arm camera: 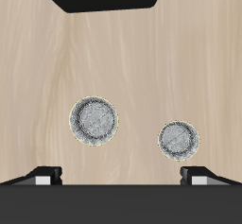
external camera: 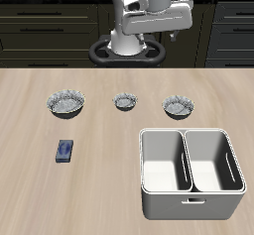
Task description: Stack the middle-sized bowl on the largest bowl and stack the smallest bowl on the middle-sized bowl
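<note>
Sitting in a row on the worktop (external camera: 109, 135), three grey bowls had white-flecked wavy rims: largest bowl (external camera: 65, 103), smallest bowl (external camera: 124, 102), middle-sized bowl (external camera: 179, 106); tool (arm camera: 121, 177) fingers stood apart.

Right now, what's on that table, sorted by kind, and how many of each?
Grey bowls: 3 - the largest bowl, the smallest bowl, the middle-sized bowl
White two-compartment caddy: 1
Small blue object: 1
Total: 5
</note>
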{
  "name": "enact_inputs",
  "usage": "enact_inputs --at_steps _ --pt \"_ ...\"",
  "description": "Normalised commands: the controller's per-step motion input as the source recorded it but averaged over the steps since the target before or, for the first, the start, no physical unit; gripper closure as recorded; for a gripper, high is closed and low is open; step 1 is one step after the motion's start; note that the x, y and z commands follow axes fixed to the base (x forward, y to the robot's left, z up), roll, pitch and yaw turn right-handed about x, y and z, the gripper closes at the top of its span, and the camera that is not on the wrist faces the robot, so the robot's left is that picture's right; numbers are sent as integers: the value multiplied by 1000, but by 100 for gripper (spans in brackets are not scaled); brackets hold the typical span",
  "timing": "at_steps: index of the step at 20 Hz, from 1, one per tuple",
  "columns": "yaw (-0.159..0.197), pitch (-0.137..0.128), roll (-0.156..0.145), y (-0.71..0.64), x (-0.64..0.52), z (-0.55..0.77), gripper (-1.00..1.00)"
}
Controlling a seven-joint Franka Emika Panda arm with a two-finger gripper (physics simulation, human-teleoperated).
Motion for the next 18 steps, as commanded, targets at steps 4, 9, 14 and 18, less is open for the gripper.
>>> enact_inputs --at_steps 4,9,14,18 --pt "26 -24 -18 181 76 -31 -100" --pt "7 11 5 196 79 -124 -100" --pt "25 -32 -47 39 22 -22 -100" --pt "30 -35 -41 -125 22 -27 -100"
